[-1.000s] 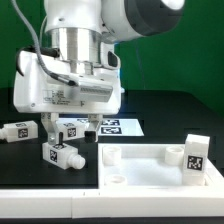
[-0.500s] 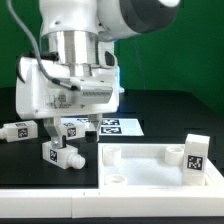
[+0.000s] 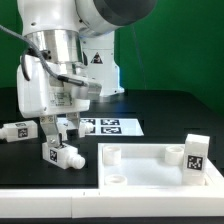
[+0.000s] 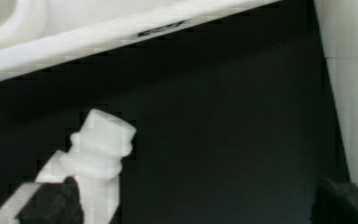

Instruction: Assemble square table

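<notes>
Black work surface (image 3: pixel 170 110) is carrying every item you are looking at, with a green backdrop (image 3: pixel 185 50) behind it.

Item one: the claw (image 3: pixel 67 130) is hanging low over the surface. Its fingers are standing apart and, as far as you can judge, are not clamping anything. The wrist view is showing two dark fingers (image 4: pixel 43 205) at the frame edge.

Item two: a first leg (image 3: pixel 70 126) is lying behind the claw. In the wrist view this leg (image 4: pixel 98 148) is ending right beside the left dark finger, though contact is hard to confirm there.

Item three: a second leg (image 3: pixel 60 153) is lying just in front of the claw, toward the exterior camera.

Item four: a third leg (image 3: pixel 18 131) is lying at the exterior view's left of the claw.

Item five: the square top (image 3: pixel 150 168) is resting on the claw's other side. A fourth leg (image 3: pixel 195 155) is standing upright at its edge farthest from the claw.

Item six: the marker board (image 3: pixel 112 126) is lying flat just behind the claw.
</notes>
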You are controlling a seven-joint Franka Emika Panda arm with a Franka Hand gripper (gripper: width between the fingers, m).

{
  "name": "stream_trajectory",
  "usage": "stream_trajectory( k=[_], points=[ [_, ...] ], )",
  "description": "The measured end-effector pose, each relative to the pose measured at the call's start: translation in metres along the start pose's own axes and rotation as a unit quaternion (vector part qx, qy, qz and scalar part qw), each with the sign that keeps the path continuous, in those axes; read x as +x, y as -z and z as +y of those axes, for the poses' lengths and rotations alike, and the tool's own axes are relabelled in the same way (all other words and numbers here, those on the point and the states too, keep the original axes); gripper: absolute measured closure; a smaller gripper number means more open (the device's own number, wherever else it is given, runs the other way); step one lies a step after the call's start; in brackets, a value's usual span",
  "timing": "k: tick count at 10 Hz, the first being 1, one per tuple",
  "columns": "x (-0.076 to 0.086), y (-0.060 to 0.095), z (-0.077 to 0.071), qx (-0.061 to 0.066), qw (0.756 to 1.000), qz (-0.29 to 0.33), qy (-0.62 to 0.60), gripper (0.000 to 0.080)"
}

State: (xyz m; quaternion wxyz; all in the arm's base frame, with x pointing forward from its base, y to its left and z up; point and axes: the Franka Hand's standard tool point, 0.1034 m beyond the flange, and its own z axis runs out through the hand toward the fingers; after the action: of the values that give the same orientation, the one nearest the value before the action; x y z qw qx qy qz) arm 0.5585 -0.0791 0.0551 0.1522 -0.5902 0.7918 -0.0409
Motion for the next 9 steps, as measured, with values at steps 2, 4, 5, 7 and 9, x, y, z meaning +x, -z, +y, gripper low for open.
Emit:
stream_trajectory(
  k=[2,4,5,7,9],
  points=[
    [0.0011,-0.0005,0.0014,0.000,1.000,0.000,-0.009,0.0150],
    [0.0069,-0.0009,0.0046,0.000,0.998,-0.003,-0.055,0.0150],
    [0.0079,-0.0006,0.0041,0.000,0.997,-0.003,-0.074,0.0150],
    [0.0061,-0.0011,0.0039,-0.004,0.996,-0.006,-0.088,0.0150],
    [0.0067,-0.0018,0.0048,-0.005,0.996,-0.005,-0.088,0.0150]
  ],
)
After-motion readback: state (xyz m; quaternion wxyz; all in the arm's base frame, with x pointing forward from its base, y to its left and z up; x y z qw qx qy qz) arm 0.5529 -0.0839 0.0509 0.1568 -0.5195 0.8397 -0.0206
